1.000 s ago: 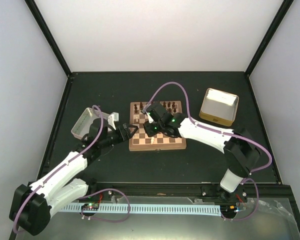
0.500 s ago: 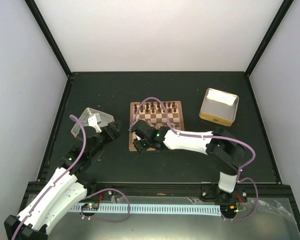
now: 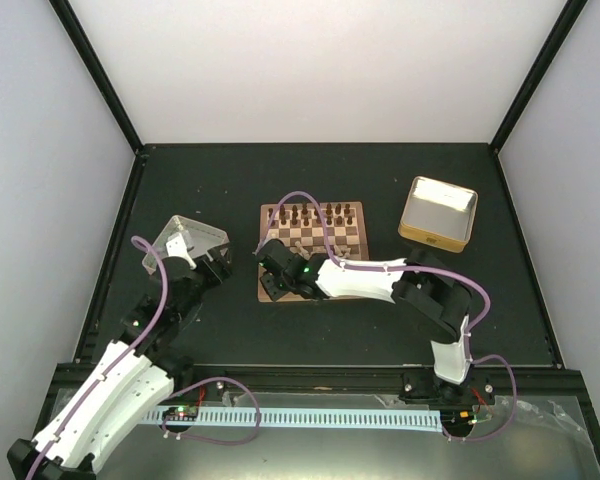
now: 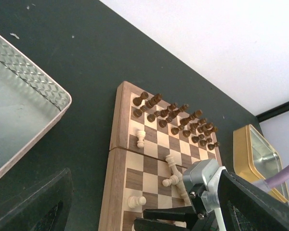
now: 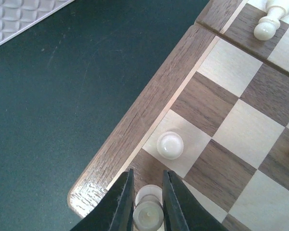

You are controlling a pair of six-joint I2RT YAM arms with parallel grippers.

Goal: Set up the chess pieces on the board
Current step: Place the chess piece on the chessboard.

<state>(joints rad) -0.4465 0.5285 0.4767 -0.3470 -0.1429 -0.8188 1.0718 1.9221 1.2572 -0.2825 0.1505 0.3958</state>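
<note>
Both arms have shifted: the right gripper (image 3: 270,285) has swung from the middle of the board (image 3: 332,242) to its near left corner, and the left gripper (image 3: 202,252) has pulled back off the board's left edge to the silver tray (image 3: 170,233).

From above, bare dark table (image 3: 310,170) separates the two grippers. Dark pieces (image 3: 310,214) fill the rows far beyond the right gripper, and a gold tray (image 3: 435,240) sits well off to its right.

At the left wrist, the fingers (image 4: 38,204) stand wide apart with nothing between them. The silver tray's rim lies just ahead on the left and the board ahead on the right, with open table between them. Loose pale pieces (image 4: 173,174) lie on the near squares, well apart from the dark rows.

At the right wrist, the fingers (image 5: 123,202) are narrow, pinching a pale piece (image 5: 148,215) over the corner square. The wooden rim (image 5: 130,130) runs just to their left, with bare table beyond it. A pale pawn (image 5: 170,145) stands one square ahead, clear of the fingertips. To the right the squares are mostly open.
</note>
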